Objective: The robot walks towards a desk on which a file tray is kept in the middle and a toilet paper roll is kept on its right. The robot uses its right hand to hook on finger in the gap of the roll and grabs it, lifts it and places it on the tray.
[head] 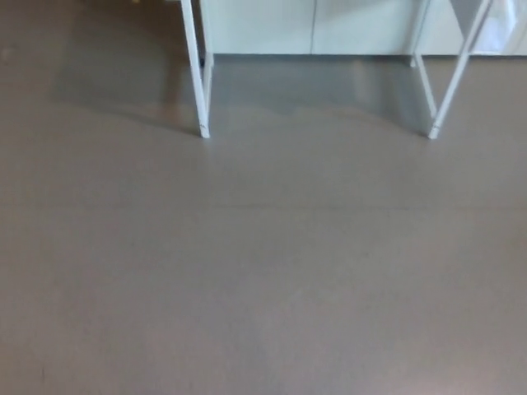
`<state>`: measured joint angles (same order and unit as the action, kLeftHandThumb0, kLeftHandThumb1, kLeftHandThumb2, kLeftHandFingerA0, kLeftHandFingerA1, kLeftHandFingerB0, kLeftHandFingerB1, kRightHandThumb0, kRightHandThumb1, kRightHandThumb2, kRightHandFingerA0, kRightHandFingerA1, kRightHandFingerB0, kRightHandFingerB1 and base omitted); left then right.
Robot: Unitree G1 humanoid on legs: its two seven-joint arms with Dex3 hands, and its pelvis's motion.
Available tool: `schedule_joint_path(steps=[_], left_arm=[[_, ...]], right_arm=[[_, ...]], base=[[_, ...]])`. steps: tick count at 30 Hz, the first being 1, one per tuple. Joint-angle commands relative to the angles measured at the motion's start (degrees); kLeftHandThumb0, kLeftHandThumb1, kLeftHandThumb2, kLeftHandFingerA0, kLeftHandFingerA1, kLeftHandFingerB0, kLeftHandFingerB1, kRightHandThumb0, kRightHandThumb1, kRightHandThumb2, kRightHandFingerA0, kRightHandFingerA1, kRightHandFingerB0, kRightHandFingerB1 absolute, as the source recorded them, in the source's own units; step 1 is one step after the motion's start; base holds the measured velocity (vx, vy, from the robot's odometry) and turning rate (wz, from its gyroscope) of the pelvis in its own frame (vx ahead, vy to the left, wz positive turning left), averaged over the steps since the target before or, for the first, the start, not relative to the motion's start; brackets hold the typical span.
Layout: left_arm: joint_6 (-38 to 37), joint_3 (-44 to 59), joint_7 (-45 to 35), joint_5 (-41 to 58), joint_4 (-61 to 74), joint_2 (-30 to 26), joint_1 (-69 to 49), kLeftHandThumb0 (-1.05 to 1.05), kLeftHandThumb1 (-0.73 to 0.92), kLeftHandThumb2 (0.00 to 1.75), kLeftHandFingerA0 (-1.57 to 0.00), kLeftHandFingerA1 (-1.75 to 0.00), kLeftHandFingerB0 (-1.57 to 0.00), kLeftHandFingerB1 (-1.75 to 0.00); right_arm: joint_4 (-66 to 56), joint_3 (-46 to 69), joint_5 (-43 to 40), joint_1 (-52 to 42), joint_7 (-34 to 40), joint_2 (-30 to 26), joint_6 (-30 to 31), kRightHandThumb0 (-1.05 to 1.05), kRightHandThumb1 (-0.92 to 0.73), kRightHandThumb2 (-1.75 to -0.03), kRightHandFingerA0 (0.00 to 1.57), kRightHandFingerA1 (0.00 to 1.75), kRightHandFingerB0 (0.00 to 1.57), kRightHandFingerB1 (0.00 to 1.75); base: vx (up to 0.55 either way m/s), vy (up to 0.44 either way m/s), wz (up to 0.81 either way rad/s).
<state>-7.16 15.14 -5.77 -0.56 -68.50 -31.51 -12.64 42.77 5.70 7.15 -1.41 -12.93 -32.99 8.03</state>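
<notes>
Soft, even, rather dim light lies on the grey-brown floor [263, 280]. A darker shadow [115, 82] with diffuse edges spreads across the upper left of the frame and on between the white desk legs [200, 82], where the floor shows a faint pale sheen. The whole picture is slightly blurred, and the legs' outlines are soft.

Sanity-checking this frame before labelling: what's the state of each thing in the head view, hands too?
left desk leg: standing, foot on the floor.
right desk leg: standing, slanted, foot on the floor.
floor: grey, shadowed under the desk.
white panels behind the desk: look shut.
file tray: not in view.
toilet paper roll: not in view.
left hand: not in view.
right hand: not in view.
</notes>
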Motion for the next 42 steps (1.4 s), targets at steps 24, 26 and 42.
schedule_joint_path(steps=[24, 26, 42], left_arm=[[-2.77, 0.48, 0.26, 1.48, -0.79, 0.23, -1.02, -0.45, 0.82, 0.63, -0.41, -0.50, -0.34, -0.39], [-2.80, 0.45, 0.27, 1.52, -0.80, 0.23, -1.02, -0.45, 0.82, 0.63, -0.41, -0.50, -0.34, -0.39], [-2.94, 0.32, 0.28, 1.80, -1.03, 0.17, -1.06, -0.45, 0.82, 0.63, -0.41, -0.50, -0.34, -0.39]], right_arm=[[-0.19, -0.56, -0.05, 0.83, -0.37, -1.38, 1.04, -0.51, -0.52, -0.85, 0.28, 0.54, 0.02, 0.25], [-0.17, -0.59, -0.07, 0.85, -0.36, -1.40, 1.05, -0.51, -0.52, -0.85, 0.28, 0.54, 0.02, 0.25], [-0.26, -0.89, -0.14, 1.00, -0.30, -1.40, 1.23, -0.51, -0.52, -0.85, 0.28, 0.54, 0.02, 0.25]], base=[[0.34, 0.038, -0.03], [0.41, -0.269, 0.16], [0.37, -0.141, 0.05]])
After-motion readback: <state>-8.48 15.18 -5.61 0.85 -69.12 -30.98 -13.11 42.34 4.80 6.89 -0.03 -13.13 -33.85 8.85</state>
